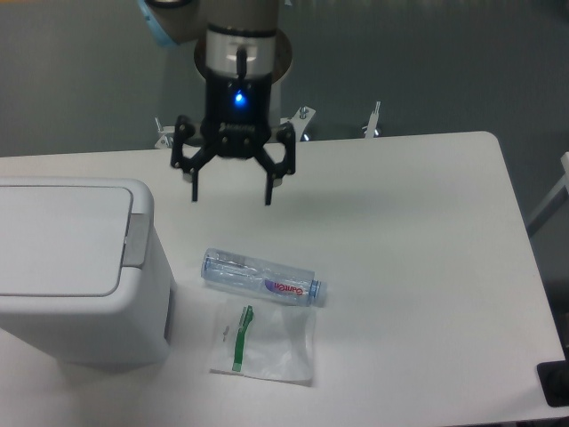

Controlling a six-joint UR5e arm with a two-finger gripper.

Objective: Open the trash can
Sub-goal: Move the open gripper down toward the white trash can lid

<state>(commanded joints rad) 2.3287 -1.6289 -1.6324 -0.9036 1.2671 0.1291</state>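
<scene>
At far left, on the white desk [418, 231]: the trash can [76, 267], boxy and white, cut off by the left edge of the view. Lid [58, 238] flat and shut, with a small grey push tab [135, 240] on its right side.

Right of the can, above the desk's rear half: the hand [231, 201], black, with a blue light lit on its body. Fingers pointing down and spread wide apart, nothing between them. Not touching the can, hanging nearer the lid than the bottle.

Below the hand, flat on the desk: a clear plastic bottle [262, 277] lying on its side, cap end to the right. Just in front of the bottle: a clear plastic bag [265, 343] with a green strip, lying flat.
</scene>
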